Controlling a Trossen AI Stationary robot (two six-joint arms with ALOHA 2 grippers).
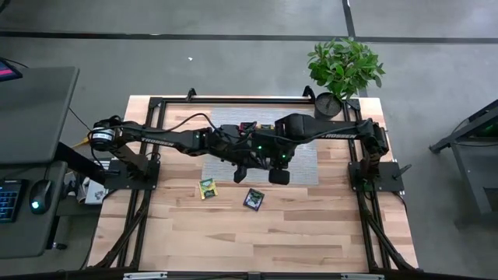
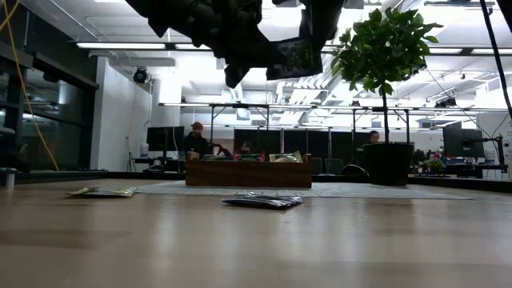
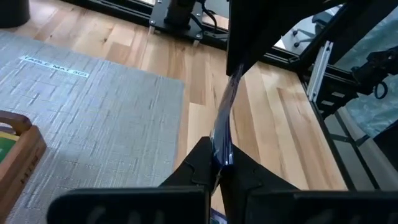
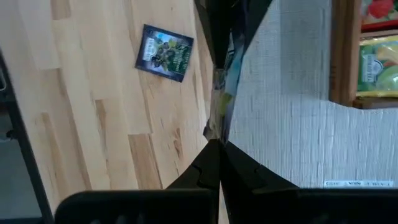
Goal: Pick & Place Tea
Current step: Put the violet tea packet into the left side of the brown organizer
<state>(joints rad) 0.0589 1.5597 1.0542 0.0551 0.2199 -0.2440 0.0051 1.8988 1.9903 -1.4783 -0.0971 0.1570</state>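
Above the middle of the table, both grippers meet on one tea packet held edge-on in the air over the near edge of the grey mat — the left gripper is clamped on one edge of it and the right gripper is pinched on the opposite edge. This looks like a hand-over between arms. To do it well, only one arm should let go, and only once the other's pinch is clearly firm; pulling apart while both hold would tear or crumple the thin packet. Whichever arm keeps it should then carry it level to the wooden tray at the far side of the mat, where packets already sit. Two more packets lie flat on the bare wood nearer the camera — a yellow-green one to the left, a dark one just right of it.
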